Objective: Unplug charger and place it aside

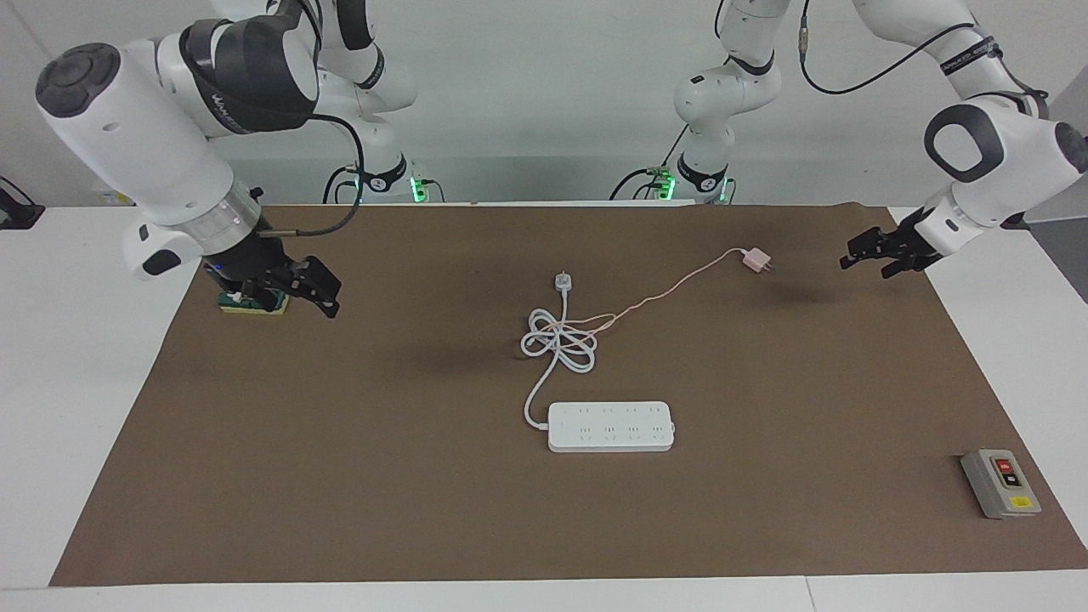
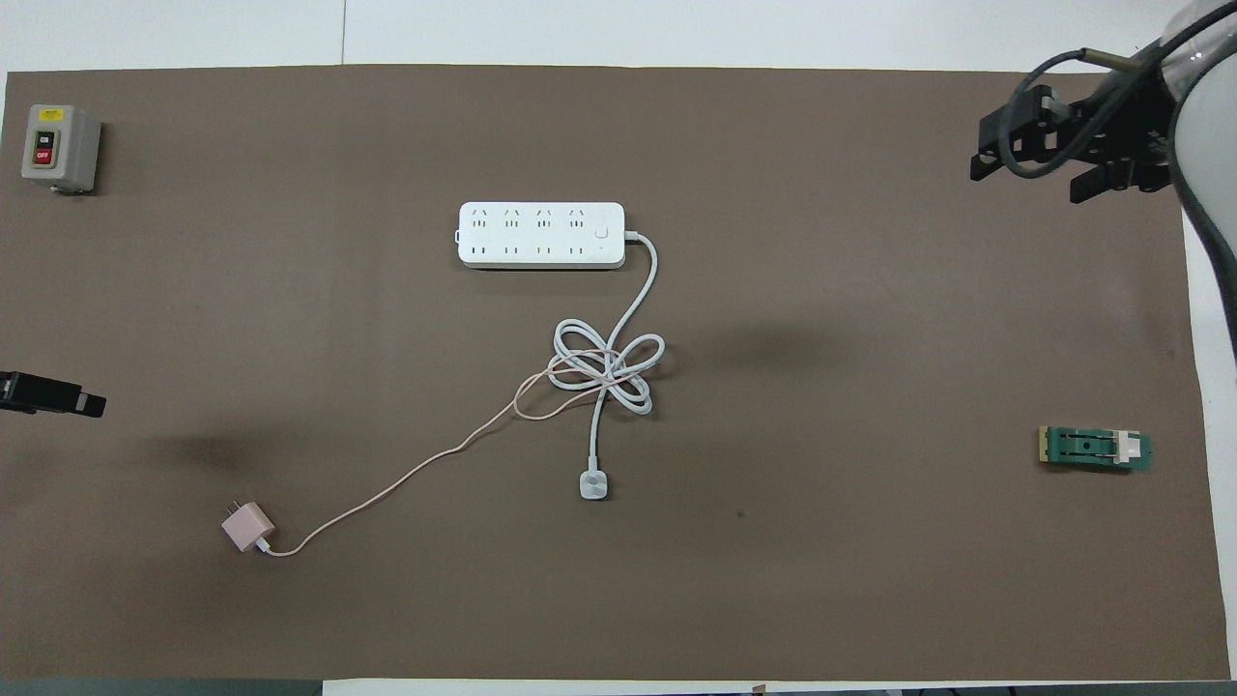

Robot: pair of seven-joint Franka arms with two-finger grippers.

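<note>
The charger (image 1: 755, 260) (image 2: 247, 530), a small pale pink cube, lies on the brown mat with its prongs bare and plugged into nothing. Its thin pink cable (image 1: 671, 293) trails to the coiled white cord. The charger is nearer to the robots than the white power strip (image 1: 610, 426) (image 2: 541, 235), toward the left arm's end. My left gripper (image 1: 865, 266) hangs open and empty above the mat's edge, well clear of the charger. My right gripper (image 1: 325, 297) (image 2: 1027, 184) is open and empty, over the mat at the right arm's end.
The power strip's thick cord is looped in a knot (image 1: 557, 340) and ends in a small white plug (image 1: 563, 281) (image 2: 594, 483). A grey switch box (image 1: 1001, 483) (image 2: 58, 147) sits far from the robots. A green part (image 1: 246, 302) (image 2: 1095, 449) lies toward the right arm's end.
</note>
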